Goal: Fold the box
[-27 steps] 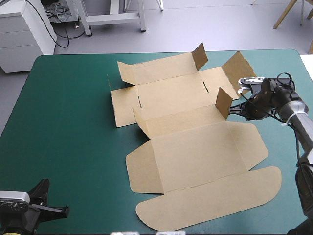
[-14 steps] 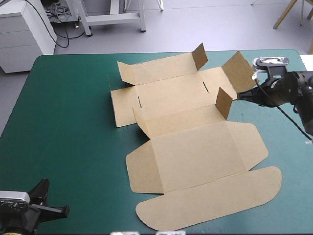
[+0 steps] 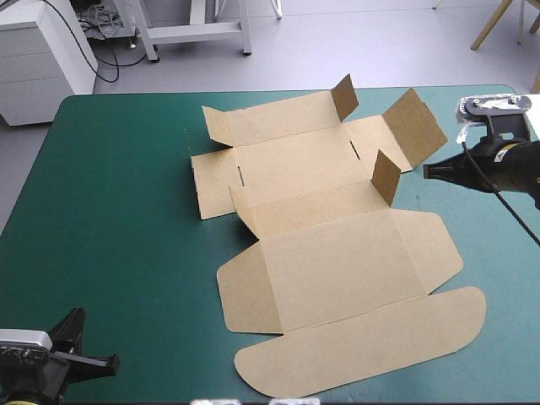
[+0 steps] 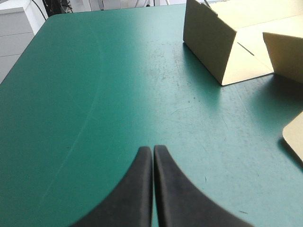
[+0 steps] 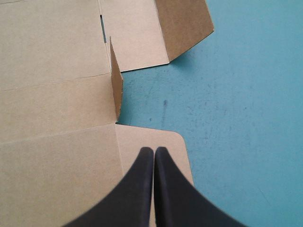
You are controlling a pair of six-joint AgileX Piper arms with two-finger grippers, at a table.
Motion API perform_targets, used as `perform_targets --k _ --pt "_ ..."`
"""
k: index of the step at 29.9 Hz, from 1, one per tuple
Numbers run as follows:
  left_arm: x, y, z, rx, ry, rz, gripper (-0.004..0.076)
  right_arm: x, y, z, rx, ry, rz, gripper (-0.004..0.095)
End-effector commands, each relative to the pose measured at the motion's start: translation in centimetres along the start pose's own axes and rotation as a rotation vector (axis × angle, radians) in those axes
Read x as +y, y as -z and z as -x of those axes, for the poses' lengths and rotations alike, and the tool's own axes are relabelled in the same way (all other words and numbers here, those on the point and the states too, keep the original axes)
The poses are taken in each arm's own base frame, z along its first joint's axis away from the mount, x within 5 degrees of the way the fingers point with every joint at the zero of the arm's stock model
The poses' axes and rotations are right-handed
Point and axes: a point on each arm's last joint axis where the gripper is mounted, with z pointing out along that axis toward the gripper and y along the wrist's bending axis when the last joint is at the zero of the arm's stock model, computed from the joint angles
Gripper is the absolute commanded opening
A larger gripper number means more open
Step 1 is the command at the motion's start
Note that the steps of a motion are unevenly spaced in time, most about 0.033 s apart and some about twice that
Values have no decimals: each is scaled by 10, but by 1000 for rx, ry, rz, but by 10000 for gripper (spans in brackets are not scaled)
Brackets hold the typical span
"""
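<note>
Box spread open, beside right claw

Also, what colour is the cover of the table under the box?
The cover is plain teal-green; the high view shows it best.

High overview; wrist close-ups; box in all

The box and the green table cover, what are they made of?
The box looks like plain brown cardboard, matte: cut edges, slots and crisp creases, with flaps standing stiffly. The table cover is teal-green, smooth with a soft sheen and fine scratches; perhaps a rubbery or plastic mat, though the look leaves it open.
</note>
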Motion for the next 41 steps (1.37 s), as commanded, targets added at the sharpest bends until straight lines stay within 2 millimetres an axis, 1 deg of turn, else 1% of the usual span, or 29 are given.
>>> perform_targets --k 1,3,5,7,8,10,11,14,17,21,25,27,30,34,38,41 --pt "0 2 13 -84 6 -9 -10 3 17 8 -98 31 37 123" --pt "0 2 13 -86 6 -9 -10 7 17 8 -102 53 81 269" --pt "0 2 13 -86 6 -9 -10 11 16 8 -95 69 119 514" --pt "0 2 13 -86 6 -9 -10 11 15 8 -85 71 120 711" --pt "0 2 13 -86 6 -9 -10 10 14 8 -82 72 117 795" --pt "0 2 13 -86 6 -9 -10 9 12 8 -76 79 104 890" --pt "0 2 13 -86 6 -9 -10 9 11 8 -72 79 105 905" --pt "-1 2 13 -86 2 -11 -10 9 7 10 -77 72 105 905" --pt "-1 2 13 -86 -1 -16 -10 9 -3 17 -80 68 113 905" --pt "-1 2 13 -88 -1 -16 -10 11 -24 30 -27 84 152 905" --pt "-1 2 13 -88 -1 -16 -10 10 -51 50 18 47 157 902" --pt "-1 2 13 -86 -1 -16 -10 11 -63 59 46 62 140 902" --pt "-1 2 13 -88 -1 -16 -10 18 -85 68 114 102 115 901" --pt "-1 2 13 -88 -1 -16 -10 32 -112 79 138 160 98 901" --pt "-1 2 13 -88 -1 -16 -10 40 -138 83 179 175 109 901" --pt "-1 2 13 -88 -1 -16 -10 40 -162 77 233 185 111 901"
